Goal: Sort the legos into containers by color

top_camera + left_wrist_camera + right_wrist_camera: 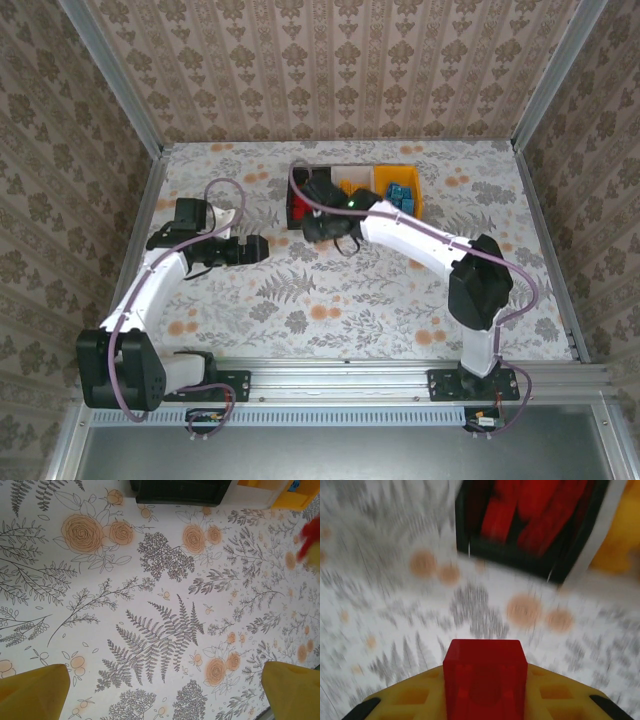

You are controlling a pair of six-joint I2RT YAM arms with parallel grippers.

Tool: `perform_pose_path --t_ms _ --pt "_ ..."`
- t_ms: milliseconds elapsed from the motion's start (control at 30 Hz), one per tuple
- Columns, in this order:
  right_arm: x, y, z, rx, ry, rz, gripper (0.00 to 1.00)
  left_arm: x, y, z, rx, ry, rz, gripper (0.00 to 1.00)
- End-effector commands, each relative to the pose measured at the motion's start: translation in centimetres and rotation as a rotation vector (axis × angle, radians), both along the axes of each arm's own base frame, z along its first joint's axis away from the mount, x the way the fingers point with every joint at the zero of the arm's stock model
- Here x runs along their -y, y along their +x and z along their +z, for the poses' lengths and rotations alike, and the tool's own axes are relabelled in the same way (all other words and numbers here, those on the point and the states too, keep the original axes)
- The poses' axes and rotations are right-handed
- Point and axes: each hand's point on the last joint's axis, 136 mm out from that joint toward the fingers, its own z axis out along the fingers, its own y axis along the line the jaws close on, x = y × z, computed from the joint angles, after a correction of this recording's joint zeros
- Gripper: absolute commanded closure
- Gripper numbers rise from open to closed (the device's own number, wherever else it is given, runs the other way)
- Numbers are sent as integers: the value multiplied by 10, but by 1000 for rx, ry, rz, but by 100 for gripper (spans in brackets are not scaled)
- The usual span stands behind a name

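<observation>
1. We see the right end effector (485, 705) clamped on a red lego (485, 672), near the black bin (515, 561) holding more red legos (530, 515);
2. left end effector (162, 690) gaping wide over the floral counter (160, 605).

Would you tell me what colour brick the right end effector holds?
Red: the brick shows best in the right wrist view.

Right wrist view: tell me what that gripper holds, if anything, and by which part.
The right gripper clamps a red lego by its left and right sides, between the yellow fingers; its front end sticks out.
</observation>
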Motion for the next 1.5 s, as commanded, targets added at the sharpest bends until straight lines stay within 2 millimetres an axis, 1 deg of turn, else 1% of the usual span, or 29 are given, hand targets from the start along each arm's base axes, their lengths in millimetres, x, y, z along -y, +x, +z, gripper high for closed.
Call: perform_pose_path --t_ms 0,133,300,400,533,700,867,1000,1100,1200,1400,1467 --pt "0 42 7 51 -25 -26 69 -3 2 12 41 4 -3 0" --pt "-8 89 4 75 -34 -61 69 -4 3 13 43 3 1 0" --pt "-5 139 -7 133 -72 -143 70 -5 3 12 39 -1 5 0" --pt "-4 160 -13 182 -79 -183 70 -5 3 12 40 -2 5 0" --pt "-3 178 -29 221 -79 -215 71 -5 4 11 37 -2 7 0" --pt "-9 188 -56 214 -76 -202 71 -5 3 11 35 -2 5 0" --pt "-6 189 -75 176 -81 -210 70 -6 4 10 33 -1 9 0" --pt "-5 189 -80 163 -77 -210 67 -5 4 10 31 -5 7 0" --pt "-6 189 -79 162 -70 -204 63 -5 5 10 28 -8 7 0" --pt "-6 189 -79 160 -68 -204 55 -5 5 9 28 -9 8 0" --pt "-6 188 -79 155 -66 -206 44 -5 5 9 26 -11 8 0" --pt "-6 188 -79 154 -68 -205 42 -5 5 8 25 -9 9 0"
